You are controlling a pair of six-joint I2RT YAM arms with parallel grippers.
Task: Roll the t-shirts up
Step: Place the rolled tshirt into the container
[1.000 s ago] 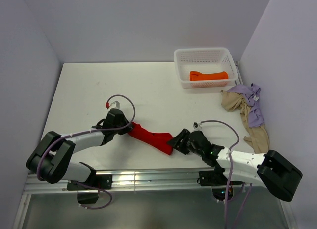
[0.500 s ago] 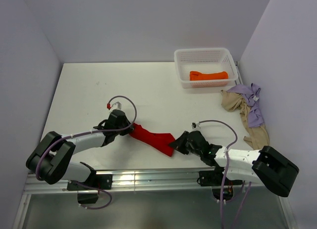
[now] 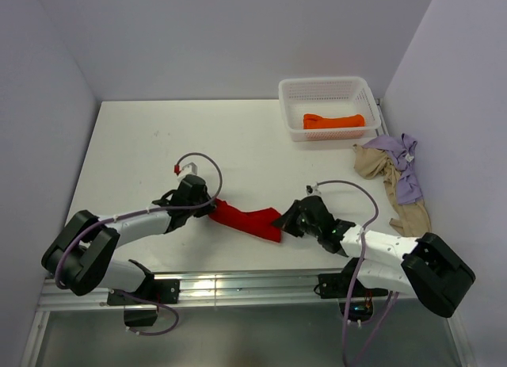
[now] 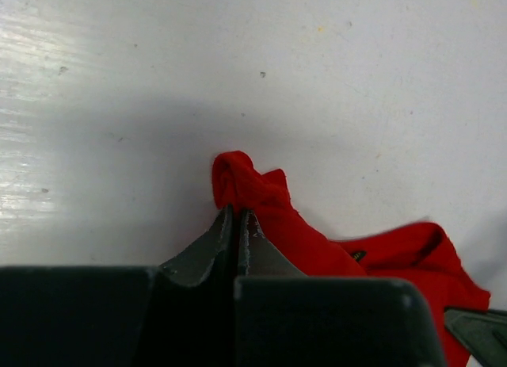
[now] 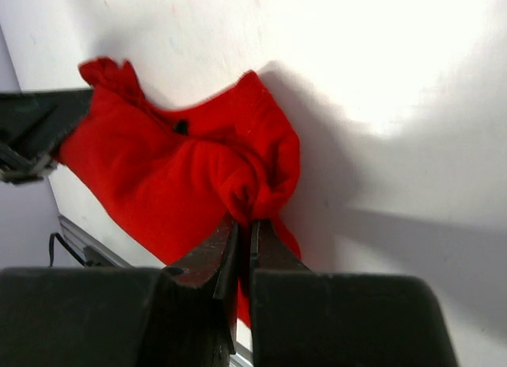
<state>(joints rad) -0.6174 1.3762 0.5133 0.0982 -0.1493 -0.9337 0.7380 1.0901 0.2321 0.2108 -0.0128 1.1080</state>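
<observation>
The red t-shirt (image 3: 244, 219) is laid out as a scrunched strip near the front edge of the surface (image 3: 158, 137). One end is clamped by the left pincer (image 3: 211, 208), the other by the right pincer (image 3: 279, 223) (both closed tight on fabric). An orange t-shirt (image 3: 333, 121) is tucked in the white basket (image 3: 287, 105). A beige t-shirt (image 3: 372, 165) and a lavender t-shirt (image 3: 404, 173) are heaped just beside it.
</observation>
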